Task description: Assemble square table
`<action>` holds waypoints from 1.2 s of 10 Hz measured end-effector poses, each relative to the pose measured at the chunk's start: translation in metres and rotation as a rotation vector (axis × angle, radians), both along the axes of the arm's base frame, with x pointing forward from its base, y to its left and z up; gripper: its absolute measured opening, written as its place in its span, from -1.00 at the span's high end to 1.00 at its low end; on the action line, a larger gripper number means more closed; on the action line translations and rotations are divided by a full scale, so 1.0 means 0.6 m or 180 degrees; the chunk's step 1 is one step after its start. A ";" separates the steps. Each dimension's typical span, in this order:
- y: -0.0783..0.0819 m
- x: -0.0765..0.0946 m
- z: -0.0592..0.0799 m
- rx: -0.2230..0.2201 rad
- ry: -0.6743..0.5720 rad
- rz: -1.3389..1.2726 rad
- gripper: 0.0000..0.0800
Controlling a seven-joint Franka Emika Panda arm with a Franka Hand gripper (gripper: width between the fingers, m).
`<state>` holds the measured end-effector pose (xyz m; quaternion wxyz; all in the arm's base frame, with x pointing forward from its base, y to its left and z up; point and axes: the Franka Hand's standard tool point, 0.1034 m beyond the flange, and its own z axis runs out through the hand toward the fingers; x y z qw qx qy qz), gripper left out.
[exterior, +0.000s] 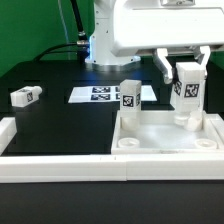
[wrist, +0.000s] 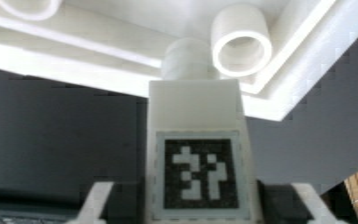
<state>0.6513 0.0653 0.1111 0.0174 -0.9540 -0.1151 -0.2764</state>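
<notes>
— Holding the short white block leg with the black-and-white tag (exterior: 188, 92), our pincer (exterior: 186, 74) is clamped on its two sides. It hangs in the upper part of the frame at the exterior view's right, over the near right corner of the large flat white plastic square panel (exterior: 165, 137). What should we worry about?

— The line-up. In the wrist view the leg's narrow end appears to sit just beside the round corner socket (wrist: 243, 45) rather than squarely over it. If we pressed down like that, we judge the end would catch the socket's rim. The leg could then tilt between the fingers (wrist: 101, 205) or shove the panel along the black table (exterior: 60, 120).

— Is the leg already touching the panel?

— We cannot tell; the lower end is too blurred in both views.

— What else is around us?

— A second tagged white leg (exterior: 130, 96) stands upright at the panel's far left corner, near our path but apart from the held one. A sideways correction toward it could knock it over.

— And farther off?

— A third white leg (exterior: 24, 96) lies on its side at the exterior view's left, mid-frame, well apart. The marker board (exterior: 100, 95) lies flat between the two. The long low white border wall (exterior: 60, 165) runs across the lower frame with the panel beside it. Nothing blocks the socket itself.
</notes>
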 end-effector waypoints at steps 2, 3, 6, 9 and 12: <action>0.031 0.001 -0.007 0.0067 -0.0017 -0.0014 0.28; 0.026 0.007 -0.009 0.0061 -0.0028 -0.0017 0.28; 0.051 0.002 -0.018 0.0103 -0.0016 -0.0013 0.28; 0.057 0.004 -0.029 0.0107 0.0001 0.0000 0.28; 0.056 0.018 -0.031 0.0115 -0.0053 -0.0015 0.28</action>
